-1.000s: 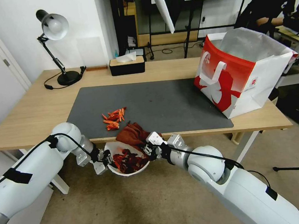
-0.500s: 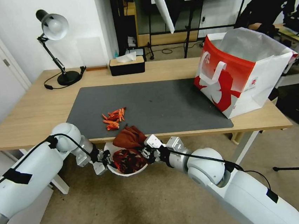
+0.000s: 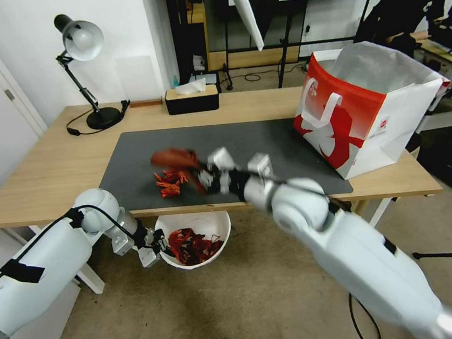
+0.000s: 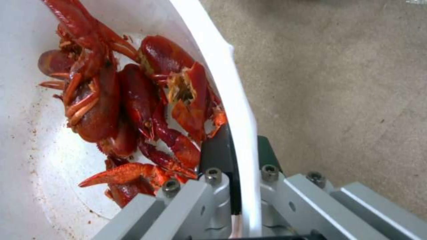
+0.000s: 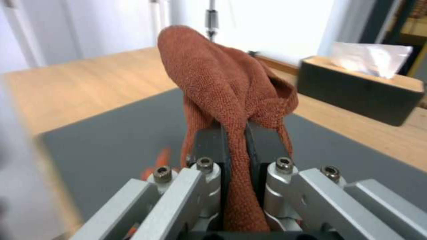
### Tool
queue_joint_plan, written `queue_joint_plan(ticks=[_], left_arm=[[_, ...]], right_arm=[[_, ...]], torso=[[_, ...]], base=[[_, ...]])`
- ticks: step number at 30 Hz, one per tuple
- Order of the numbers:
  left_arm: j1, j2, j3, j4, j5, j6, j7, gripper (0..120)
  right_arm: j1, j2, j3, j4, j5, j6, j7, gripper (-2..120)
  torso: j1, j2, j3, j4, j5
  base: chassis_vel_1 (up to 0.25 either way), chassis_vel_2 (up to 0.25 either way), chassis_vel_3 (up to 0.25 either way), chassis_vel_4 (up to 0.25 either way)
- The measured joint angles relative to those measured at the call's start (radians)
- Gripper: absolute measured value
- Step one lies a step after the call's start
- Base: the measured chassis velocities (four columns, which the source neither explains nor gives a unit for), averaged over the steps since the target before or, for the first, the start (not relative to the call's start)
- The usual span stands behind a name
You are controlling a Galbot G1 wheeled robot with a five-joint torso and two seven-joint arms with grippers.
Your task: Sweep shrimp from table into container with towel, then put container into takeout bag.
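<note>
My left gripper (image 3: pixel 156 246) is shut on the rim of the white container (image 3: pixel 212 224), holding it below the table's (image 3: pixel 50 170) front edge. Inside lie several dark red shrimp (image 3: pixel 191 246), seen close in the left wrist view as shrimp (image 4: pixel 133 110) beside the container rim (image 4: pixel 231 86) pinched at the left gripper (image 4: pixel 236 196). A small pile of shrimp (image 3: pixel 170 183) sits on the grey mat. My right gripper (image 3: pixel 205 174) is shut on the rust-red towel (image 3: pixel 174 157), lifted over that pile; towel (image 5: pixel 222 83) shows clamped in the right gripper (image 5: pixel 236 140). The takeout bag (image 3: pixel 359 108) stands open at the table's right end.
A black tissue box (image 3: pixel 192 99) and a desk lamp (image 3: pixel 86 71) stand along the table's back. The grey mat (image 3: pixel 256 150) has free room between the shrimp pile and the bag. Carpeted floor lies under the container.
My right arm swung up from the container at the table's edge to above the mat, carrying the towel over the shrimp pile. The left gripper keeps holding the container, slightly lower.
</note>
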Motion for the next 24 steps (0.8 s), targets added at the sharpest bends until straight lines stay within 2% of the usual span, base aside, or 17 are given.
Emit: queue_joint_plan(ticks=[2, 4, 5, 6, 8, 9, 12, 14, 16, 22, 24], left_arm=[[0.004, 0.003, -0.004, 0.0, 0.0, -0.002, 0.0, 0], [0.005, 0.004, -0.005, 0.0, 0.0, -0.002, -0.001, 0], [0.006, 0.004, -0.007, 0.0, 0.0, -0.002, -0.001, 0], [0.006, 0.004, -0.007, 0.0, 0.0, -0.002, -0.001, 0], [0.01, 0.004, -0.01, 0.001, 0.0, -0.002, -0.001, 0], [0.01, 0.004, -0.01, 0.001, 0.0, -0.002, -0.001, 0], [0.012, 0.003, -0.014, 0.002, 0.001, -0.003, -0.001, 0], [0.012, 0.003, -0.015, 0.002, 0.0, -0.003, -0.001, 0], [0.014, 0.005, -0.018, 0.002, 0.0, -0.004, -0.001, 0], [0.015, 0.006, -0.02, 0.003, 0.0, -0.004, -0.001, 0], [0.017, 0.006, -0.023, 0.006, 0.0, -0.005, -0.001, 0]], right_arm=[[0.055, 0.033, -0.015, -0.094, -0.025, 0.016, -0.003, 5], [0.071, 0.042, -0.02, -0.122, -0.035, 0.021, -0.008, 5], [0.111, 0.066, -0.032, -0.188, -0.066, 0.033, -0.023, 5], [0.111, 0.066, -0.032, -0.188, -0.066, 0.033, -0.023, 5], [0.189, 0.117, -0.052, -0.329, -0.139, 0.06, -0.073, 5], [0.189, 0.117, -0.052, -0.329, -0.139, 0.06, -0.073, 5], [0.27, 0.162, -0.077, -0.487, -0.209, 0.086, -0.155, 5], [0.283, 0.168, -0.08, -0.513, -0.22, 0.092, -0.174, 5], [0.323, 0.186, -0.098, -0.598, -0.24, 0.127, -0.237, 5], [0.341, 0.195, -0.109, -0.639, -0.242, 0.143, -0.274, 5], [0.357, 0.215, -0.12, -0.705, -0.255, 0.172, -0.344, 5]], torso=[[0.0, 0.0, 0.0, -0.0003, 0.0002], [0.0, 0.0, 0.0, -0.0003, 0.0], [0.0, 0.0, 0.0, -0.0003, 0.0], [0.0, 0.0, 0.0, -0.0003, 0.0], [0.0, 0.0, 0.0, -0.0001, 0.0001], [0.0, 0.0, 0.0, -0.0001, 0.0001], [0.0, 0.0, 0.0, -0.0001, 0.0], [0.0, 0.0, 0.0, -0.0001, 0.0], [0.0, 0.0, 0.0, -0.0004, 0.0], [0.0, 0.0, 0.0, -0.0004, 0.0], [0.0, 0.0, 0.0, -0.0001, 0.0]], base=[[0.0, 0.0, 0.0, 0.0], [0.0, 0.0, 0.0, 0.0], [0.0, 0.0, 0.0, 0.0], [0.0, 0.0, 0.0, 0.0], [0.0, 0.0, 0.0, 0.0], [0.0, 0.0, 0.0, 0.0], [0.0, 0.0, 0.0, 0.0], [0.0, 0.0, 0.0, 0.0], [0.0, 0.0, 0.0, 0.0], [0.0, 0.0, 0.0, 0.0], [0.0, 0.0, 0.0, 0.0]])
